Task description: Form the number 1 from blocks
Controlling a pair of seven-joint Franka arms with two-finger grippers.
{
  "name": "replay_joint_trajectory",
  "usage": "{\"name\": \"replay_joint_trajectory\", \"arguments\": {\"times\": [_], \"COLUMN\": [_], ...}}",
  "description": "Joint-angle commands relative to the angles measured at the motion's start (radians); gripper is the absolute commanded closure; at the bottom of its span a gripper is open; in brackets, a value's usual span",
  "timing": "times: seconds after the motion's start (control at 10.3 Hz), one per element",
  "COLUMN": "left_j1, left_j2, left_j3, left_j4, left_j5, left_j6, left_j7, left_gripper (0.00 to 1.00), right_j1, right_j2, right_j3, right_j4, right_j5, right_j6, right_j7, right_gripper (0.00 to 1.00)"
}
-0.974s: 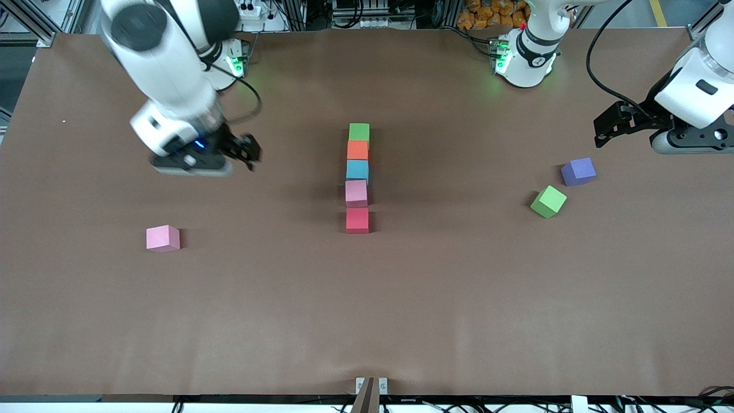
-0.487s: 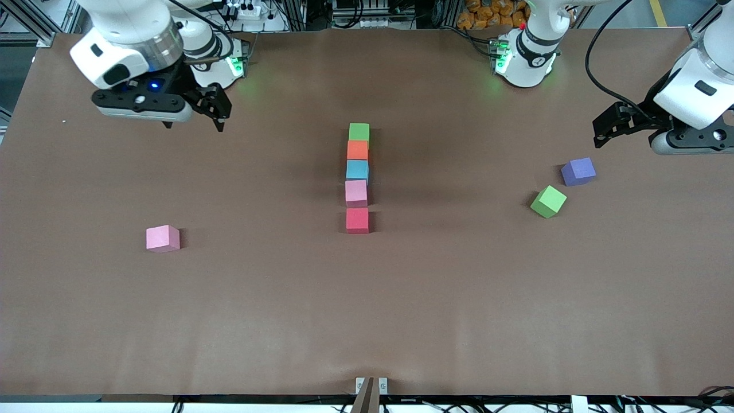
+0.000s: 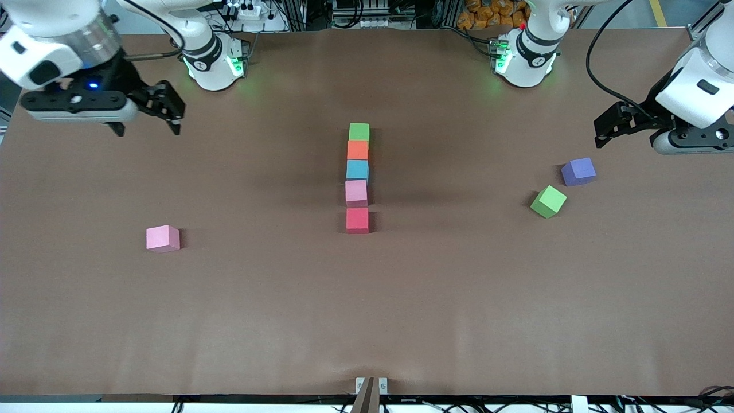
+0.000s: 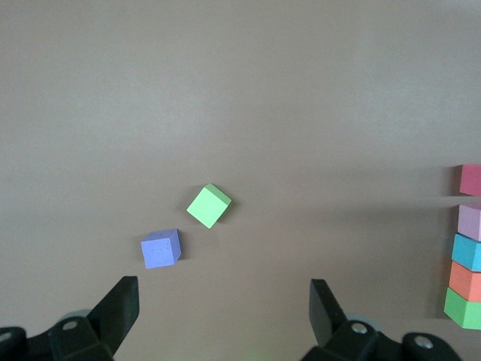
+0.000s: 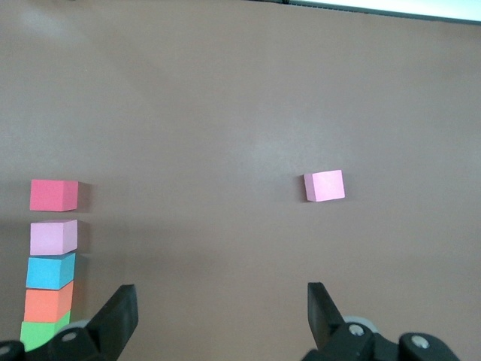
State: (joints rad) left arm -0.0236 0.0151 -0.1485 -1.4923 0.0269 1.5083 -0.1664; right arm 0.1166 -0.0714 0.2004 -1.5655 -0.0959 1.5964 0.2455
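Beside purple block (image 3: pixel 578 171) — green block (image 3: pixel 548 201)

This is a robotics lab, not anyone's home or shop. Two white arms are bolted at the table's edge, their bases (image 3: pixel 213 60) (image 3: pixel 524 57) glowing green, with black cables (image 3: pixel 602 63) looping off them. The table (image 3: pixel 367 298) is a broad bench covered in plain brown matting. Past the bases stand aluminium frame rails (image 3: pixel 34 23) and a power strip (image 3: pixel 249 8) crowded with plugs. A small metal bracket (image 3: pixel 371 385) sits clamped at the bench's near edge, with more wiring trailing beneath it.
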Motion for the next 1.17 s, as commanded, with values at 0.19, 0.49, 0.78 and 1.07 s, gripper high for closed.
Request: {"name": "replay_joint_trajectory", "arguments": {"times": [0.19,0.49,0.78,1.07], "left_j1": [0.004,0.004,0.004,0.013], "left_j2": [-0.009,-0.009,-0.009,-0.006], "left_j3": [0.007,0.009,0.009,0.009], "left_j4": [0.017,0.017,0.017,0.020], "left_j5": [-0.007,-0.005,-0.004,-0.015], "left_j6": [-0.010,-0.011,-0.011,-0.013], "left_j7": [-0.016,-0.016,-0.015,-0.013], "left_gripper": [0.00,0.00,0.00,0.00], "right_j1": [-0.012,-0.023,-0.058,-0.173], "right_j2": [0.021,0.028,0.027,0.035], "right_j3": [0.004,-0.002,-0.032,-0.032], "right_j4": [0.033,0.053,0.068,0.082], "right_j5": [-0.008,-0.007,0.116,0.125], "right_j6": [-0.023,-0.023,-0.032,-0.032], "right_j7": [-0.017,-0.009,0.052,-0.065], "right_gripper": [0.00,0.00,0.00,0.00]}}
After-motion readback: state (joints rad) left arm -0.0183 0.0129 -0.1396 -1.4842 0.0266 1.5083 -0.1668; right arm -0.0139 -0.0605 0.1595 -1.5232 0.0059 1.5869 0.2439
